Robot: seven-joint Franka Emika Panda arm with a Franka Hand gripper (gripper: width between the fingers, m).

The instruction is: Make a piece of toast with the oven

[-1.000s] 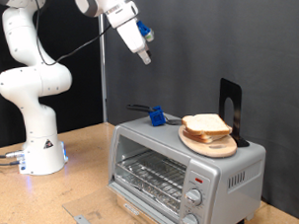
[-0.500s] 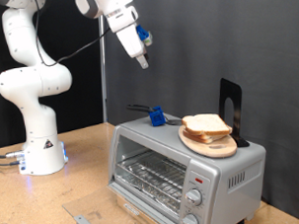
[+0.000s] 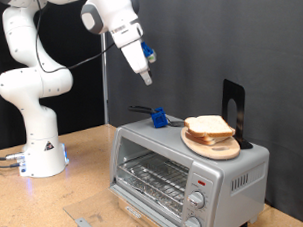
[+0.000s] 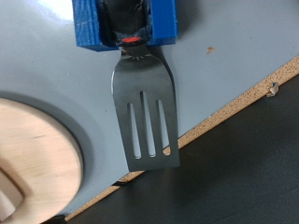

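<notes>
Currently the gripper hangs high above the oven, holding nothing; whether its fingers are spread I cannot tell. Directly under it on the oven top lies a slotted spatula in a blue holder. Two slices of bread sit stacked on the round wooden board — likely light, soft, crumbly; best lifted from beneath rather than pinched.

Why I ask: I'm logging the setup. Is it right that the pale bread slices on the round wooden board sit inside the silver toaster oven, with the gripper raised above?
Not quite. The exterior view shows the pale bread slices on the round wooden board on top of the silver toaster oven, not inside it. The gripper is indeed raised above.
</notes>
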